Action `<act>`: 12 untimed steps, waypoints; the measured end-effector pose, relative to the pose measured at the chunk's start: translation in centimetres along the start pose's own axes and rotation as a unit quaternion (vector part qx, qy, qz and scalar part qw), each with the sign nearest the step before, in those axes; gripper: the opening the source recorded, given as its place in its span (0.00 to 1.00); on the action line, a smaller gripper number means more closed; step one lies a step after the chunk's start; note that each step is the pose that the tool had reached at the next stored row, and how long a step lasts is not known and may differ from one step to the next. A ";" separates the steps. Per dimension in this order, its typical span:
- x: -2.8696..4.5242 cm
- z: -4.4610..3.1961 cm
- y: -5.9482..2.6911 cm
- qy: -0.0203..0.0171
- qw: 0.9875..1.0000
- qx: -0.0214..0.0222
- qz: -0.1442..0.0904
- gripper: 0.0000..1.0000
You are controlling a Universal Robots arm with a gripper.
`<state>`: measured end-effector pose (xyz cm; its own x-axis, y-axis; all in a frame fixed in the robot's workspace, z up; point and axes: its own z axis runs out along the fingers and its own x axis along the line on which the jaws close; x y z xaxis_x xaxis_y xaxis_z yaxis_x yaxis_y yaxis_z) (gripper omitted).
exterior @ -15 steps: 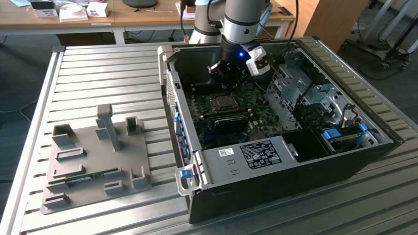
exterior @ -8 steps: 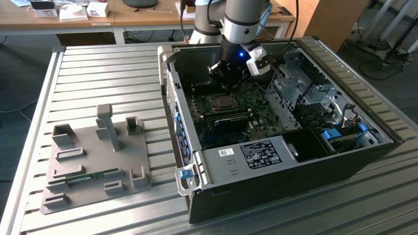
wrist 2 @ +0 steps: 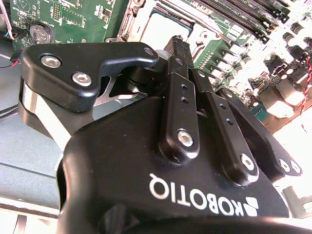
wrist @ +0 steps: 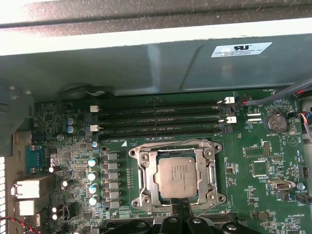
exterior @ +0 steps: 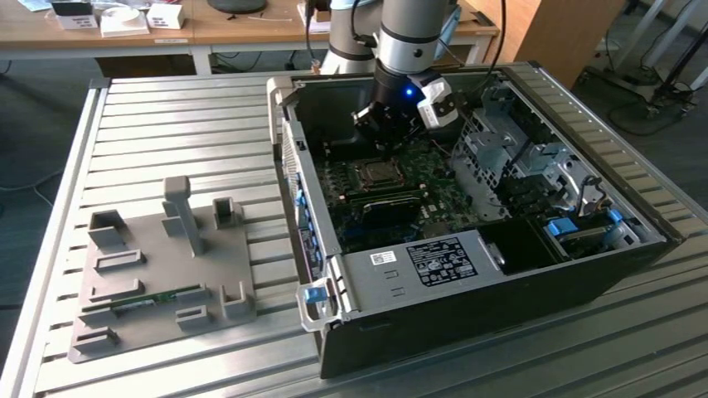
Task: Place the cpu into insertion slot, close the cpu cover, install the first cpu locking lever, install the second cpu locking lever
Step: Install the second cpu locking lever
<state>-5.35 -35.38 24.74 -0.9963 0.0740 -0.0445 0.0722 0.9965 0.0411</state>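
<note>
The black gripper [exterior: 382, 133] hangs with its jaws squeezed together, holding nothing, just beside the silvery square cpu [wrist: 177, 177], which sits in its slot under the closed shiny metal cover [wrist: 146, 168].

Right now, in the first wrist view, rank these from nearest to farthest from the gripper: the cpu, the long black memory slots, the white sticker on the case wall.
1. The cpu, seated in the socket just beyond the gripper.
2. The memory slots, past the socket.
3. The white sticker, on the grey case wall behind the board.

gripper [wrist 2: 181, 46] above cpu [wrist 2: 163, 27], green board [wrist 2: 63, 19]
</note>
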 end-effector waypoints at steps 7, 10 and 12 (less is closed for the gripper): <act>-0.03 -0.02 -0.40 0.000 1.000 0.000 0.000 0.11; -0.06 -0.04 -0.79 0.000 1.000 0.000 0.000 0.11; -0.08 -0.04 -1.03 0.000 1.000 0.000 0.000 0.11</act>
<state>-5.35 -36.41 24.74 -0.9963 0.0737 -0.0445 0.0719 0.9966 0.0406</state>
